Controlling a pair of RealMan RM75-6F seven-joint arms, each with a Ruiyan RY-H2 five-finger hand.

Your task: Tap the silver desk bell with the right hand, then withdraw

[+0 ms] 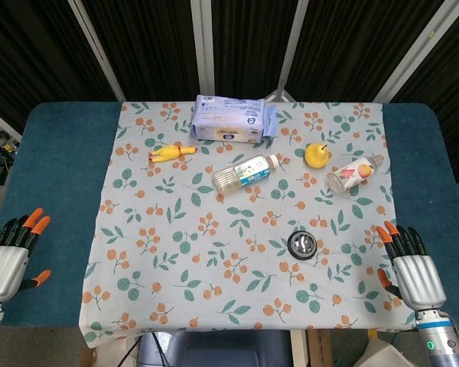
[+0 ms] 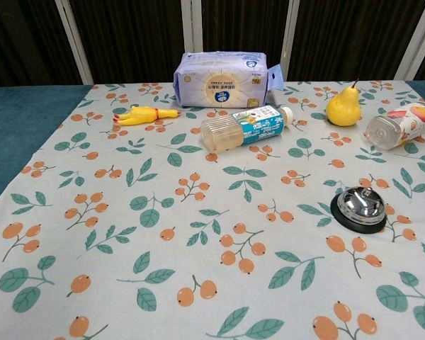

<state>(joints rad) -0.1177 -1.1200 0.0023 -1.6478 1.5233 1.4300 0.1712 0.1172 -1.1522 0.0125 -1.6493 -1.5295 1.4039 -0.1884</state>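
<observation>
The silver desk bell (image 1: 302, 245) on its black base sits on the floral cloth, right of centre near the front; the chest view shows the bell (image 2: 360, 207) at the right. My right hand (image 1: 413, 267) hovers over the table's front right corner, to the right of the bell and a little nearer than it, fingers spread and holding nothing. My left hand (image 1: 11, 256) hovers at the front left edge over the blue surface, also empty with fingers apart. Neither hand shows in the chest view.
At the back lie a pack of wipes (image 1: 233, 118), a yellow rubber chicken (image 1: 170, 153), a lying bottle with a blue label (image 1: 246, 173), a yellow pear (image 1: 316, 155) and a second lying bottle (image 1: 355, 173). The floral cloth (image 1: 176, 252) covers the table's middle.
</observation>
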